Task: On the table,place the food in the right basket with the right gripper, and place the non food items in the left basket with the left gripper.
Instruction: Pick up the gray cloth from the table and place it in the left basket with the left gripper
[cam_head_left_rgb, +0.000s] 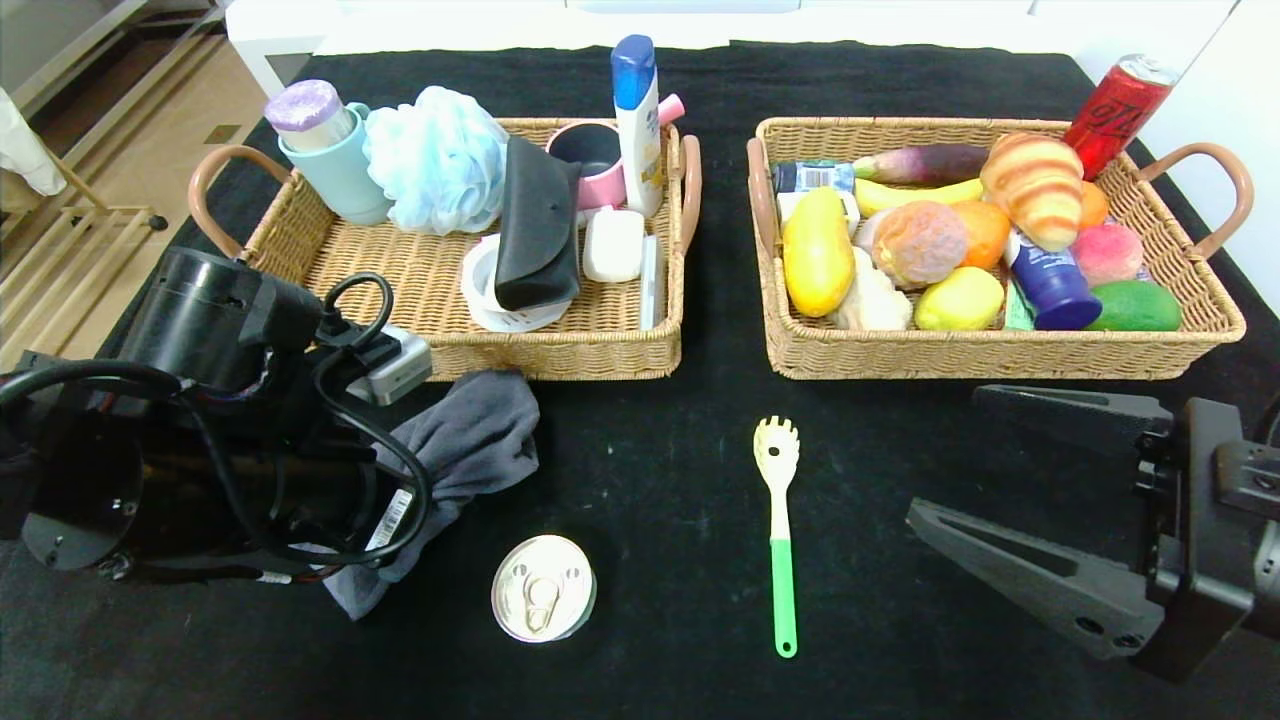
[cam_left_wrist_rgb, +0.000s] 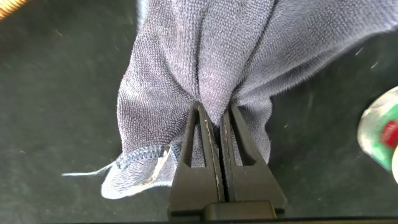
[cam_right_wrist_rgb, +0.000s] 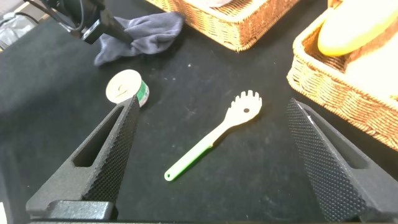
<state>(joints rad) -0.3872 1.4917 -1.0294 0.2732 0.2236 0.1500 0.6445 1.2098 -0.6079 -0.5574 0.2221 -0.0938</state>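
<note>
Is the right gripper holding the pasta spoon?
No. The right gripper hangs open above the pasta spoon, which lies on the table.

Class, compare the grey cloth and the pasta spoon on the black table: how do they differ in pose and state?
The grey cloth lies crumpled and pinched in the left gripper; the pasta spoon lies straight, untouched. The cloth sits before the left basket; the spoon lies nearer the open right gripper. Both rest on the table, outside the baskets.

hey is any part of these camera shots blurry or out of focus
Left wrist view: the can at the edge is blurred, while the grey towel pinched in the left tool is sharp. Head view: the left arm up close looks soft. Right wrist view: the right tool and spaghetti spoon look clear.
</note>
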